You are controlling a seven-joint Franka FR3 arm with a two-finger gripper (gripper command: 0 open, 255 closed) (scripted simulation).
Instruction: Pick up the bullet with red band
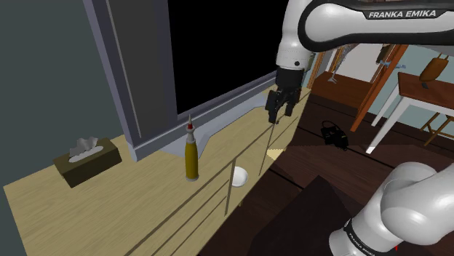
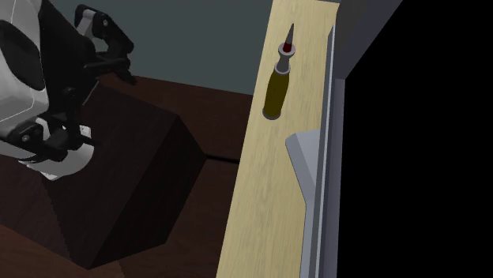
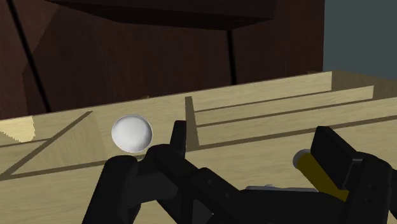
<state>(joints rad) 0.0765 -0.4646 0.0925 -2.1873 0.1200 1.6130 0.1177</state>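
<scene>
One upright bullet [image 1: 192, 156], tissue box [image 1: 87, 161] and perhaps a white knob [image 1: 239, 175] nearby, spread hand [image 1: 280, 114] apart.

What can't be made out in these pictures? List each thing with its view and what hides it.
Wrist view: most of the bullet, red band included, is hidden behind one finger of the open gripper.
Second exterior view: the arm is cut off by the left edge.
Shoulder view: the black area has nothing drawn in it.

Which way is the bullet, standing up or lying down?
Standing up. The bullet rests on its flat base on the wooden counter, with its pointed tip and red band at the top.
</scene>
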